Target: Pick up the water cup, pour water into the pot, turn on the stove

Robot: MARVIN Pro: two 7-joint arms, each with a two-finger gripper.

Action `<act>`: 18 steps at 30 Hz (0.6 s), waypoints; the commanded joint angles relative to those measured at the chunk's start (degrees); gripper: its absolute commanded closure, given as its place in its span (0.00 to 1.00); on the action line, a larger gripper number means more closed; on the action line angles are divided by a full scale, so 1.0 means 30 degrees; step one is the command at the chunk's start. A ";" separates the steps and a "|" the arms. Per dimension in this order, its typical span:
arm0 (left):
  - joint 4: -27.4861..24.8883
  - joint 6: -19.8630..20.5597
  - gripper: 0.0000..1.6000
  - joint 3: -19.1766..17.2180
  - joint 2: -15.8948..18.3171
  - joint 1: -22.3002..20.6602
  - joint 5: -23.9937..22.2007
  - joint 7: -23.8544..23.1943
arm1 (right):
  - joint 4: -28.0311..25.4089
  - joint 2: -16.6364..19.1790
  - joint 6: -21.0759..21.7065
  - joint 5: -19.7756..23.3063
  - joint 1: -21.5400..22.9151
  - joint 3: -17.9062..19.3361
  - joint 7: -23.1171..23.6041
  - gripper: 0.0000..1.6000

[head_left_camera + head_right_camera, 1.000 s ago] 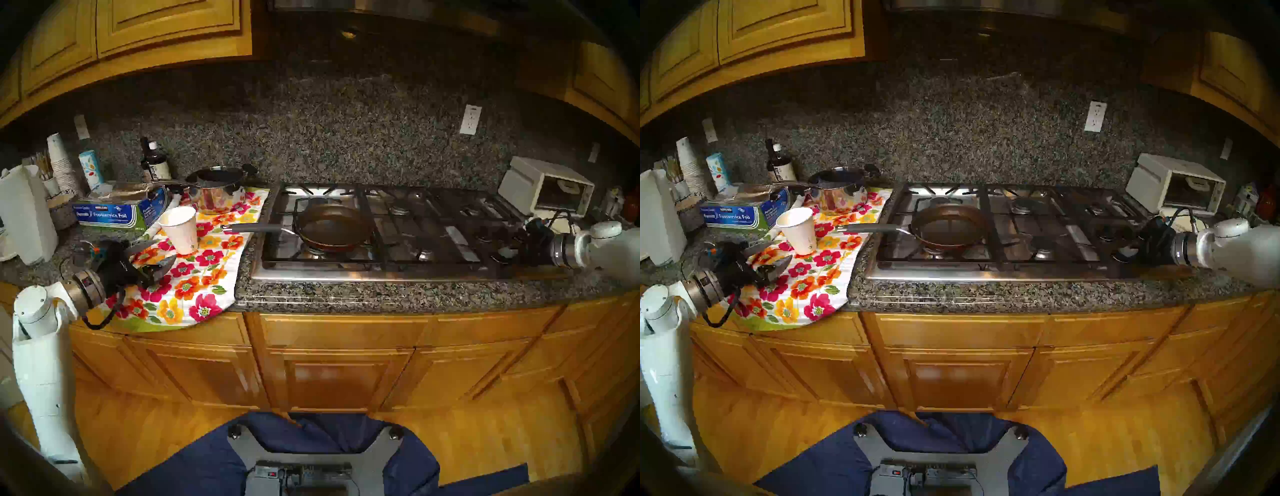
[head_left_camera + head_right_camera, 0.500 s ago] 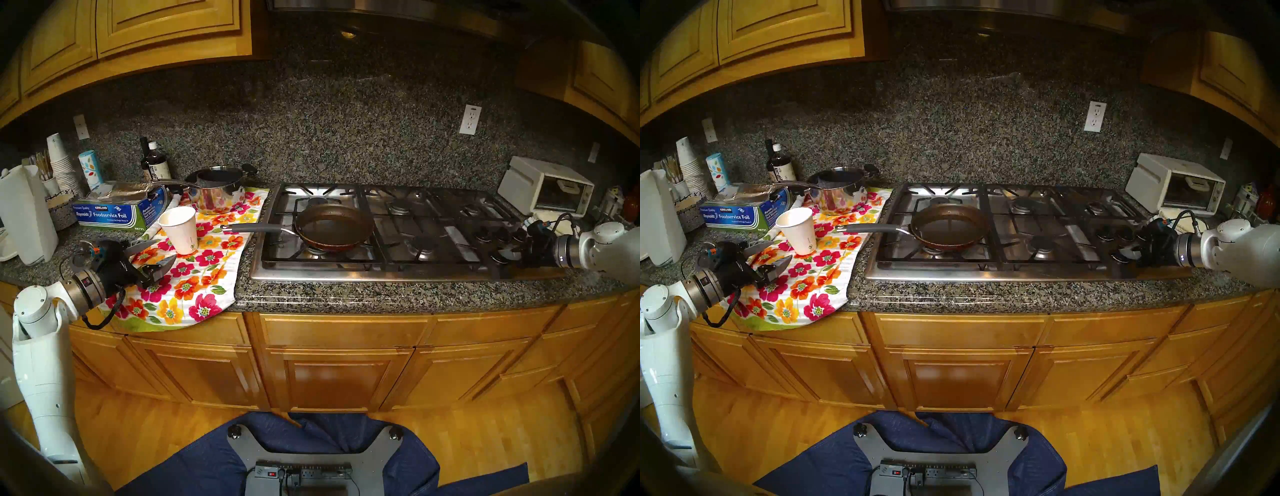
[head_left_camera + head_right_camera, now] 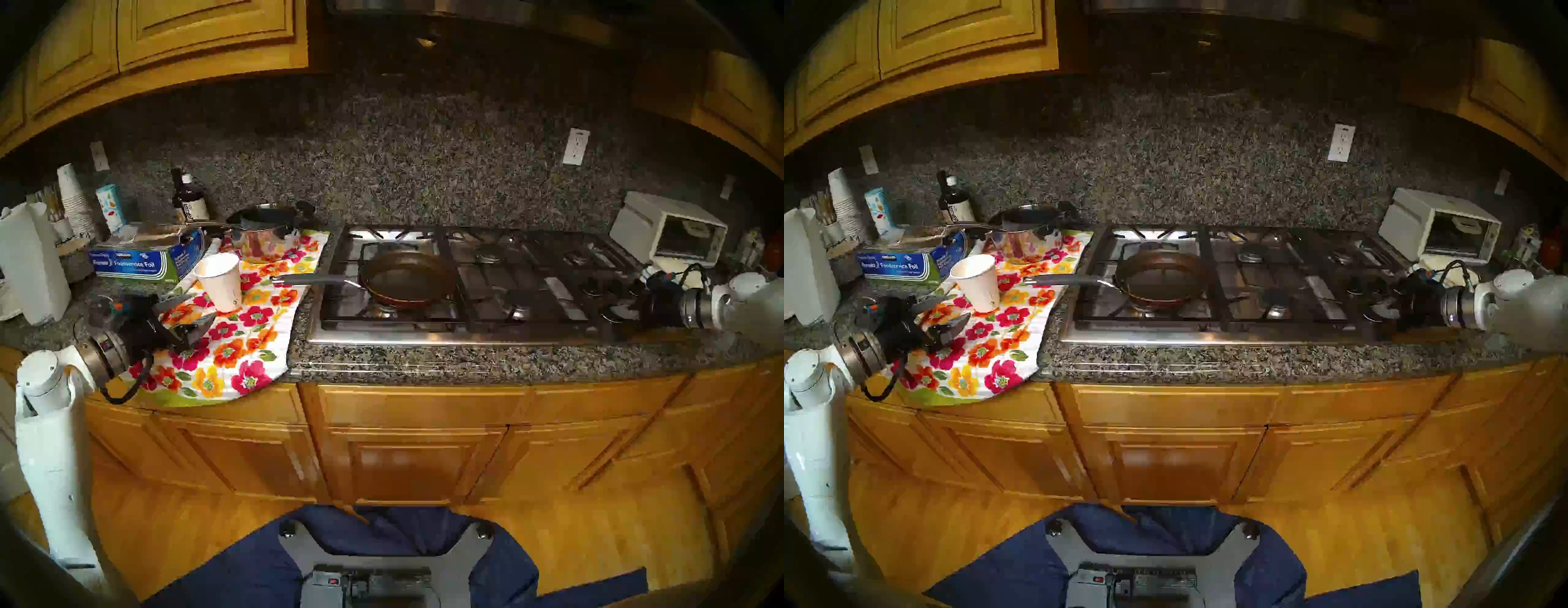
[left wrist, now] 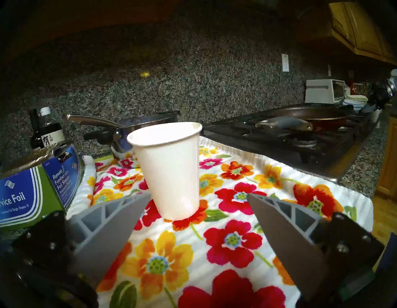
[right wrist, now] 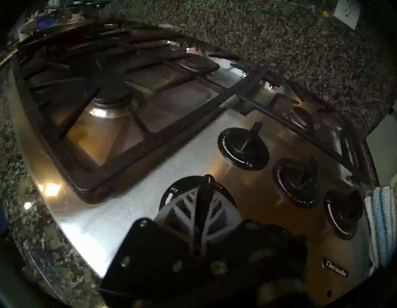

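The white water cup [image 3: 220,280] [image 3: 977,282] [image 4: 169,170] stands upright on a floral towel [image 3: 237,339], left of the stove [image 3: 424,335] [image 3: 1166,335] [image 5: 129,215]. My left gripper [image 3: 201,308] [image 3: 957,308] [image 4: 197,194] is open just short of the cup's base and touches nothing. The pot [image 3: 407,278] [image 3: 1161,278] [image 4: 311,116], a dark frying pan, sits on the front left burner with its grey handle pointing at the cup. My right gripper [image 3: 623,312] [image 3: 1382,310] [image 5: 203,189] is shut on the ridge of the front stove knob [image 5: 171,191].
Behind the cup are a steel saucepan [image 3: 263,233], a foil box [image 3: 135,259] and a dark bottle [image 3: 191,199]. A paper towel roll [image 3: 29,263] and stacked cups [image 3: 74,199] stand far left. Three more knobs [image 5: 243,148] and a toaster oven [image 3: 666,233] are at the right.
My right wrist has shifted slightly to the right while staying at the knob. The left arm, cup and pan have not moved. The picture went brighter, then dim again.
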 commanded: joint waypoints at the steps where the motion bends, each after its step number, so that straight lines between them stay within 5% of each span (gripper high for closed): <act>1: -0.0431 -0.0036 0.00 -0.0186 0.0168 -0.0472 -0.0244 0.0020 | -0.0183 -0.1304 -0.1652 -0.1454 -0.0465 -0.0083 0.2063 1.00; 18: -0.0434 -0.0036 0.00 -0.0189 0.0164 -0.0475 -0.0248 0.0020 | 0.1188 -0.2240 -0.4611 -0.3924 -0.0584 -0.0691 0.3054 1.00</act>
